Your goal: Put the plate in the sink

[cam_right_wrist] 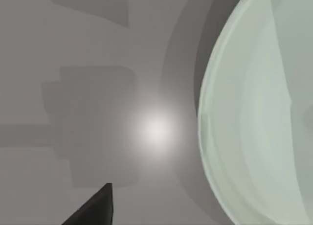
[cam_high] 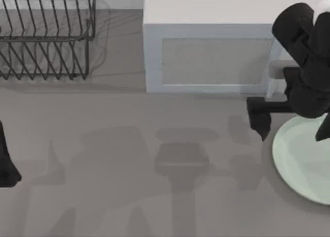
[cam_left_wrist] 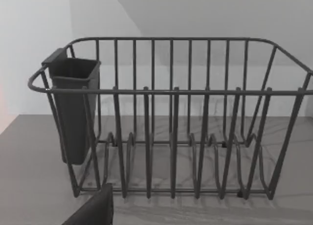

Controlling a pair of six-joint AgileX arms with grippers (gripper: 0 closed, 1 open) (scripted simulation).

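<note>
Right gripper (cam_high: 309, 118) hovers over the plate (cam_high: 304, 165) at 4 o'clock on the table (cam_high: 129, 170); can't tell its grip. Shallow rim could slip on lifting.

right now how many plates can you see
1: the plate lies flat on the table at the top view's right edge, under the right arm. The dish rack holds none.

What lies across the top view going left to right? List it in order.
Left arm at the left edge → wire dish rack → white microwave → right pincer → plate.
</note>
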